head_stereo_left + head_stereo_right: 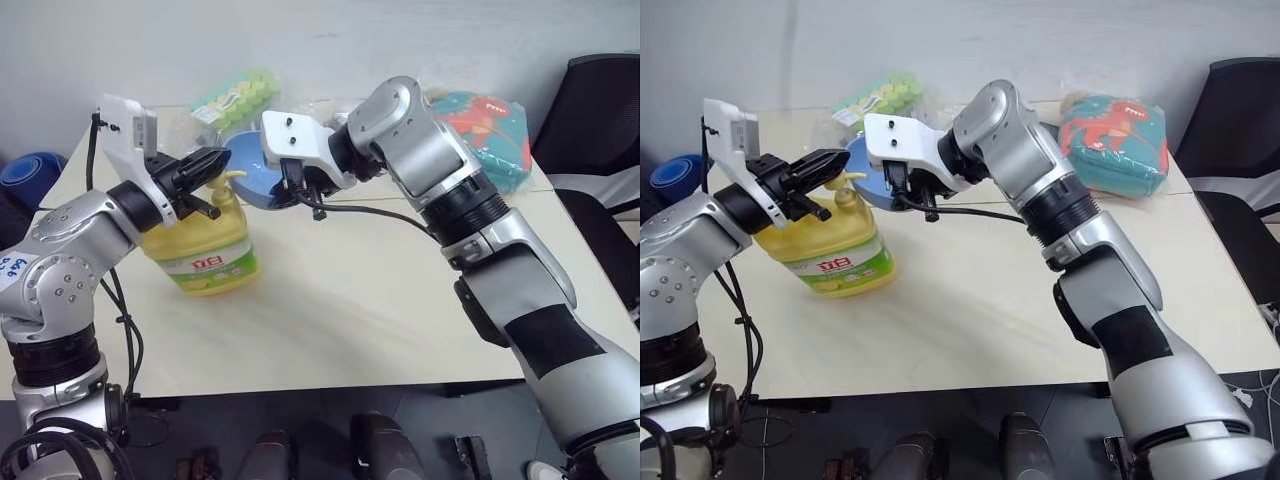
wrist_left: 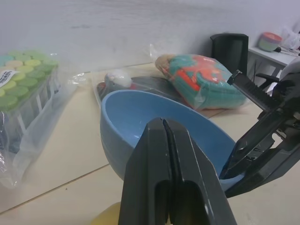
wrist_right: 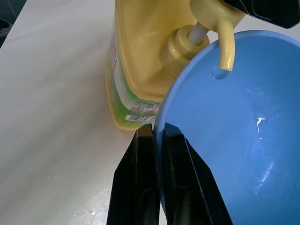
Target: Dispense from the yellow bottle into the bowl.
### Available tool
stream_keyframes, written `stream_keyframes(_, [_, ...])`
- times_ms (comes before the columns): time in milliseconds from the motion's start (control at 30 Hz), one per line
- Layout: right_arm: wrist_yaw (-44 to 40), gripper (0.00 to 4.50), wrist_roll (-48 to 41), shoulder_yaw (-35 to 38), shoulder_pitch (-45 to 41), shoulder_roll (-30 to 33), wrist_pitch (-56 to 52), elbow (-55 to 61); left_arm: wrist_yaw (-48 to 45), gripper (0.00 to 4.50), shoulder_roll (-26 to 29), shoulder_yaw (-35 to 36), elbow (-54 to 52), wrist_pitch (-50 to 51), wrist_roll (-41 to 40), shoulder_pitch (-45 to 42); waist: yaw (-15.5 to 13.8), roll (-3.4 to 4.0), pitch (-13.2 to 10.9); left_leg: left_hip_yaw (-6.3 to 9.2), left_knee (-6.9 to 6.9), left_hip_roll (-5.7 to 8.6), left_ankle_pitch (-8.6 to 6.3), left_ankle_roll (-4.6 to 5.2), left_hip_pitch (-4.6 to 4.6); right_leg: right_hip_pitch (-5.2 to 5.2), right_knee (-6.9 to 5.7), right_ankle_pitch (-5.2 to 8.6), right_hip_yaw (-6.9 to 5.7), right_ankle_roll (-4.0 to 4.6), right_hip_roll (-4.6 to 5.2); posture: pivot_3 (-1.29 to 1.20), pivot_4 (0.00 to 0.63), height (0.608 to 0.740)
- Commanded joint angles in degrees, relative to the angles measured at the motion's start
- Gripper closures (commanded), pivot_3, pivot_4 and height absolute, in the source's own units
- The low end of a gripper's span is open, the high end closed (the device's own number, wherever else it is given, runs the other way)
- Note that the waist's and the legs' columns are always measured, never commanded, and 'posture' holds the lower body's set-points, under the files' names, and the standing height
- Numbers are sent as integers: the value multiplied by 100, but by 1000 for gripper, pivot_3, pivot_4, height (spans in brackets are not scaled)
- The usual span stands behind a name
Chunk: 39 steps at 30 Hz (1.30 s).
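Yellow bottle [image 3: 140, 51] spout over bowl [image 3: 243, 136]

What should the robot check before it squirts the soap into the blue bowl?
1. Bowl held: ok, the right gripper is shut on its rim.
2. Spout over the bowl: ok, the yellow bottle's nozzle hangs inside the rim.
3. Left gripper on the pump: ok, shut, resting on top.
4. Bottle upright on the table: ok.
5. Soap coming out: ok, a drop hangs at the nozzle.
6. Bottle steady when pressed: cannot tell.
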<state>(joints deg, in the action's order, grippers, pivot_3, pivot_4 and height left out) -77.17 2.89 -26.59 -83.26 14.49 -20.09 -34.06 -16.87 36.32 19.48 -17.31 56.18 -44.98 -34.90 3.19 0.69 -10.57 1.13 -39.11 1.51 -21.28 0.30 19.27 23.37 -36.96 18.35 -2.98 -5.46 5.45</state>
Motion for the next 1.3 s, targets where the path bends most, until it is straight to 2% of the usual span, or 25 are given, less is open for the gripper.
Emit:
stream_keyframes(33, [-50, 4500, -99, 161, -103, -108, 70, 257, 68, 4469, -118, -414, 481, 476, 212, 597, 0, 2, 3, 0, 1, 0, -1, -2, -3, 0, 0, 0, 0, 0, 0, 0, 150, 740])
stream_keyframes(400, [-16, 4500, -101, 183, -45, -163, 70, 291, -46, 4469, -241, -477, 557, 200, 280, 690, -2, 3, 14, 0, 1, 0, -3, -4, -5, 0, 3, 0, 2, 1, 0, 0, 150, 740])
stream_keyframes(533, [76, 4500, -127, 244, 1, -165, 68, 337, -166, 4469, -300, -228, 483, -50, 100, 485, -8, 3, 14, 0, 1, -1, -3, -5, -5, 1, 4, 0, 2, 1, 0, 0, 150, 740])
stream_keyframes(700, [121, 4500, -192, 490, 279, 207, 12, 606, -837, 4469, -161, 331, 176, -564, -487, 46, -17, -2, 11, 1, -1, -1, -3, -4, 14, 14, 7, 0, 0, 1, 0, 0, 150, 740])
stream_keyframes(867, [27, 4500, -189, 622, 615, 826, 30, 794, -1885, 4469, 274, 575, -23, -1047, -747, 91, -14, -15, 5, 28, -27, 3, -3, -4, 101, 72, 13, -1, -9, 2, 0, 0, 150, 740])
stream_keyframes(1000, [-59, 4500, -88, 722, 1202, 1638, 110, 843, -2954, 4469, 737, 692, -332, -1062, -1165, 567, -16, -18, 4, 28, -27, 17, -3, -2, 132, 104, 10, -1, -9, 3, 9, 0, 150, 740])
stream_keyframes(1133, [-31, 4500, -28, 811, 2116, 2401, 274, 875, -3524, 4469, 1016, 629, -819, -1138, -1167, 1577, -19, -21, 1, 27, -19, 26, -4, 6, 132, 104, 17, -1, -6, 3, 17, 0, 150, 740])
stream_keyframes(1200, [-63, 4500, 9, 812, 2603, 2672, 336, 876, -3771, 4469, 1124, 432, -1087, -1415, -775, 2196, -11, -21, 1, 25, -18, 25, -3, 7, 131, 104, 19, -1, -1, 3, 15, 0, 150, 740])
stream_keyframes(1300, [275, 4500, 39, 925, 3179, 2780, 789, 561, -3972, 4469, 1009, 140, -1047, -2295, 109, 3010, -9, -22, -3, 20, -16, 24, 1, 9, 127, 106, 20, -1, 4, 4, 14, 0, 150, 740])
